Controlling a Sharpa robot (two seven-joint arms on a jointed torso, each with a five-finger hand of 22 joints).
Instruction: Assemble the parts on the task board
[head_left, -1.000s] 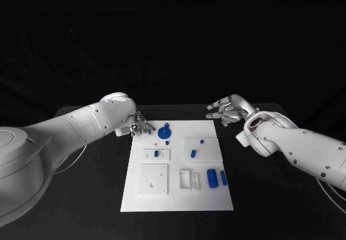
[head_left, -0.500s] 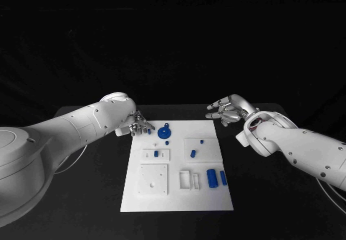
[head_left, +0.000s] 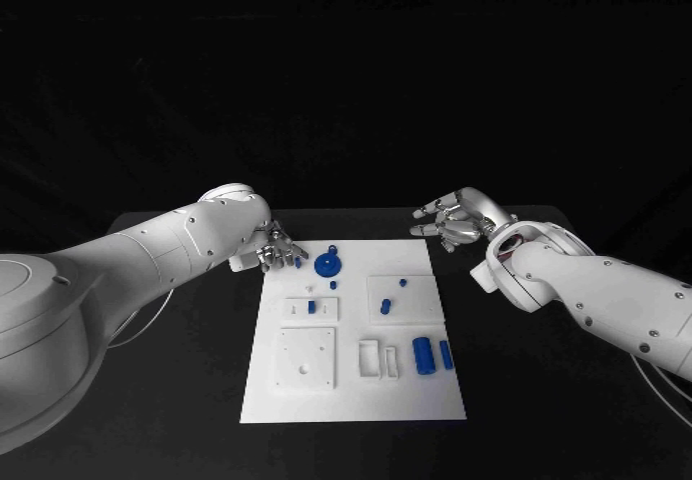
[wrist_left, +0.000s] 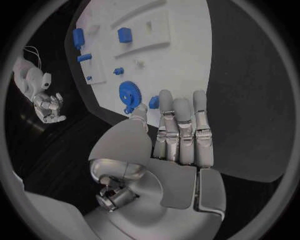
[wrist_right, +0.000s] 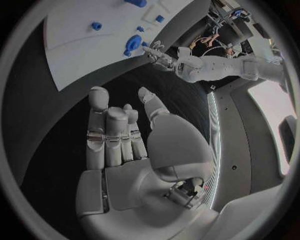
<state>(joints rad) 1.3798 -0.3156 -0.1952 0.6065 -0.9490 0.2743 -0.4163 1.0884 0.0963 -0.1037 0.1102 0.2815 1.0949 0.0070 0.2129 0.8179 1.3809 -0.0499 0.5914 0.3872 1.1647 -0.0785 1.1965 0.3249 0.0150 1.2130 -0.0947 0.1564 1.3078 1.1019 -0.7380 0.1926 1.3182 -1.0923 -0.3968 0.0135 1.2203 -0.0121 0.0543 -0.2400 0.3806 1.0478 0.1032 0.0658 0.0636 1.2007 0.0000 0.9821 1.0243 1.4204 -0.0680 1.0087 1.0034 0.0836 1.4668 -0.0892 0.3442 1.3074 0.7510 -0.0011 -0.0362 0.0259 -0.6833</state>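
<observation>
While left robot hand (head_left: 277, 252) rests, toothed blue gear (head_left: 329, 266) lies flat.

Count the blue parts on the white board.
8 that I can make out: a gear at the far left, a small peg just below it, another just left of the gear, three small pieces mid-board, and two cylinders near right. The left robot hand may hide more.

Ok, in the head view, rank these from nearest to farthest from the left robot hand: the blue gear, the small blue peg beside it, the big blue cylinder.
1. Small blue peg: at the board's far left corner, right by the left robot hand.
2. Blue gear: just inward of the peg.
3. Big blue cylinder: near the board's right edge, toward the robot.
</observation>
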